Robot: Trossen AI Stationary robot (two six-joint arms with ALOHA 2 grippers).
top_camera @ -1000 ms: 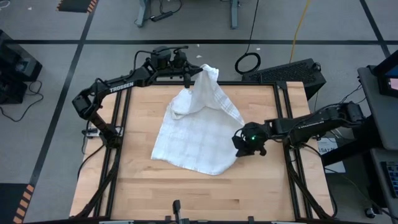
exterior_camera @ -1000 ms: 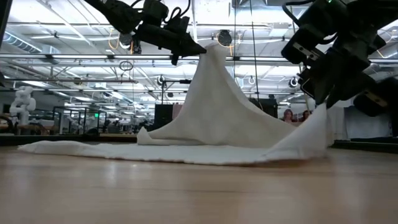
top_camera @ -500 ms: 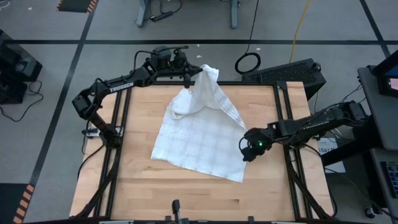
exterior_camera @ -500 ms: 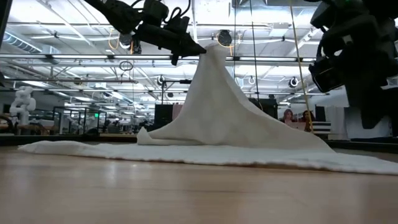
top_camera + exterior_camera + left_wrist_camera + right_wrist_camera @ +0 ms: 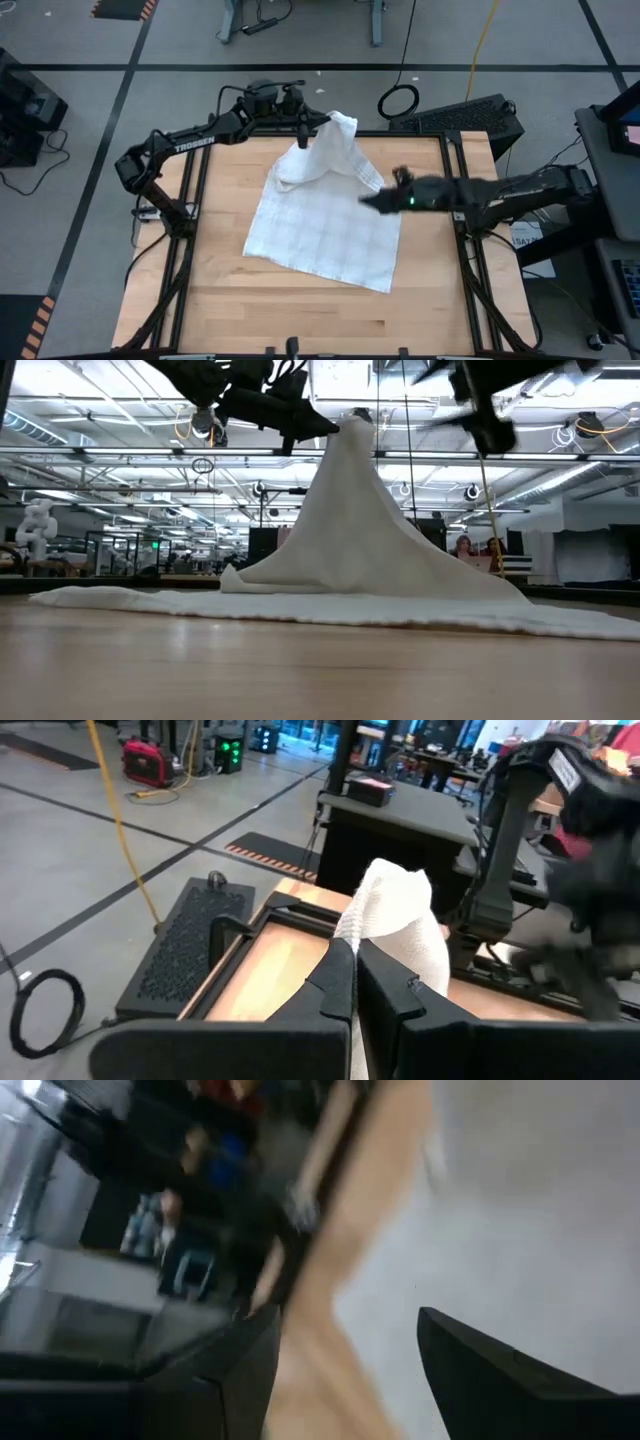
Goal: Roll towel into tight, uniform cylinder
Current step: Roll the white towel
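You see the bench (image 5: 300, 300) evenly lit from above, with only soft shadows beside the towel (image 5: 320, 230). Behind the towel in the low view, bright ceiling lamps give some glare. The right gripper (image 5: 372, 201) is smeared by motion, and its wrist view is blurred all over.

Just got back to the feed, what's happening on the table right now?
The left gripper is shut on one corner of the towel and holds it raised at the table's far edge, so the cloth hangs in a peak while the rest lies flat and unrolled. The right gripper is open, holds nothing, and is in the air over the towel's right side. Rolling has not begun.
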